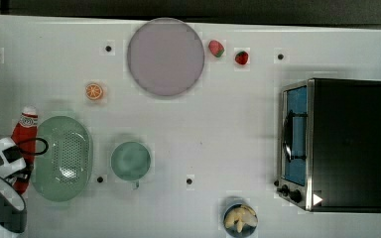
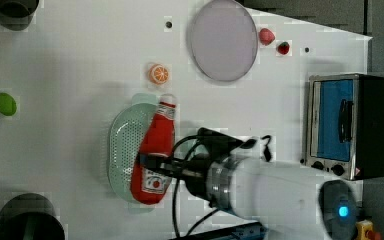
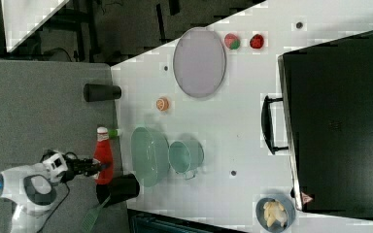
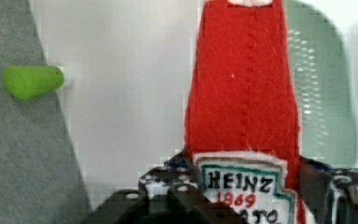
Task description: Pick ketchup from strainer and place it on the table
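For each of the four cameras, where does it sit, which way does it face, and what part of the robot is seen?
Top view: overhead, facing down on the table; arm at its left edge.
Left view: high, looking down; arm enters from below, end effector gripping the ketchup.
Right view: high, angled; arm at lower left.
Wrist view: on the wrist, along the ketchup.
All views share the strainer.

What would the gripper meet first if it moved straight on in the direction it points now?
The gripper holds the ketchup bottle, so that comes first. Beyond it, probably the white table just beside the pale green strainer, though depth is unclear.
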Available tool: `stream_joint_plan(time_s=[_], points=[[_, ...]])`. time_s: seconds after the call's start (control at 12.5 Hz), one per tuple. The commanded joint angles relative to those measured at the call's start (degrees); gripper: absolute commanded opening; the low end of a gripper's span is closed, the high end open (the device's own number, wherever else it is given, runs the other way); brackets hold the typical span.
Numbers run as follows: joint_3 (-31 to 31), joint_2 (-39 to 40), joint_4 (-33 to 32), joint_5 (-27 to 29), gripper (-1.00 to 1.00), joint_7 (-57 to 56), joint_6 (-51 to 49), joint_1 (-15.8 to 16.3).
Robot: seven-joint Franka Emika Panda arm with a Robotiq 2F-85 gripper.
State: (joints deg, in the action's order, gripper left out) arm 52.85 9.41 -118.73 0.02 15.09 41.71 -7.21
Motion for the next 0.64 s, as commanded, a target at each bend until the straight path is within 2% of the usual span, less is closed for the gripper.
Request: stream_joint_plan(time_s=[0.08,0.4,0.64], points=[[-2.6,-0.6,4.8,3.6,0.21,-11.8,-9.4,-6.2],[-8.9,-2.1,9.8,3.6,0.21,-17.5,-14.0,-11.0],[-15.5,-2.6,10.5,3.5,0.21,-21.4,-13.9,-13.5]])
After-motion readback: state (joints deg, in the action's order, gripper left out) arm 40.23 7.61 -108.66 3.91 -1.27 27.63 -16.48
